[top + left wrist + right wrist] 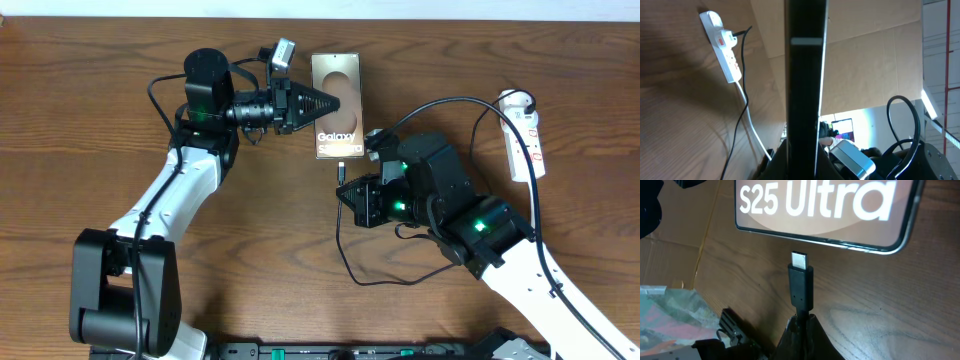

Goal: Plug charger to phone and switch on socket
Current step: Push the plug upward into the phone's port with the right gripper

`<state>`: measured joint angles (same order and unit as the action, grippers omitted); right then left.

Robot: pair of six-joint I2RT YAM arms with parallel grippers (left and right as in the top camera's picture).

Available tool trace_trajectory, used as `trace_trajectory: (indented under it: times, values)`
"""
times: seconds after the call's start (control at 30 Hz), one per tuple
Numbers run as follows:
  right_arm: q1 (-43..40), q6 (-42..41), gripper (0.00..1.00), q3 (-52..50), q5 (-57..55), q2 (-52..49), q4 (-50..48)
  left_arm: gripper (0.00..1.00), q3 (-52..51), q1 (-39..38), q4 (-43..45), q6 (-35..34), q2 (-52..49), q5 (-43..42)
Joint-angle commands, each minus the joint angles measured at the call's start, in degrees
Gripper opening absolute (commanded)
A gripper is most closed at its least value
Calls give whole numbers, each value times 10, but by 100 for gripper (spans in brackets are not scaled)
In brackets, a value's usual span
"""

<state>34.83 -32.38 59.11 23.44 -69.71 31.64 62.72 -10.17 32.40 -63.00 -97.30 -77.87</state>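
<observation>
The right gripper (pixel 801 327) pinches the charger (pixel 801 285) just under the phone (pixel 825 210), which the left gripper (pixel 333 103) clamps; a crooked tip could jam.

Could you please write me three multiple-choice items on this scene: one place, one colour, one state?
1. The charger tip sits: A. just short of the phone edge; B. inside the phone; C. lying loose.
2. The socket body is: A. black; B. white; C. gold.
3. The right gripper is: A. open; B. shut on the charger; C. out of view.
Answers: 1 A, a gap shows below the phone; 2 B, white in the overhead view; 3 B, it clamps the connector.
</observation>
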Motion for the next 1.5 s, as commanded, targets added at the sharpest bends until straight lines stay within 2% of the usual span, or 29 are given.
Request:
trace_trajectory:
  times: [0.0,1.47]
  values:
    - [-2,7,1,-1,7,-2,-4,7,13,2,7,1,9,-5]
    - [-2,7,1,-1,-12,-8,-27,7,13,2,7,3,9,-12]
